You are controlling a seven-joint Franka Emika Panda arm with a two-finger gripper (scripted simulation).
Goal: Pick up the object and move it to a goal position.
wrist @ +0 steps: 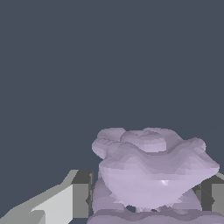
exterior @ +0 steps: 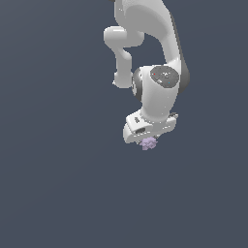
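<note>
The object [exterior: 149, 143] is a tiny pale lilac lumpy cluster, sitting right under the white gripper [exterior: 150, 140] in the exterior view. In the wrist view the object [wrist: 153, 170] fills the space between the two fingers [wrist: 81, 194], which stand against its sides. The gripper is shut on the object. Whether it rests on the surface or hangs above it I cannot tell. The fingertips are mostly hidden in the exterior view by the hand body.
The white arm [exterior: 155, 63] curls down from the top of the exterior view. Around it is only a flat dark blue-grey surface [exterior: 58, 169].
</note>
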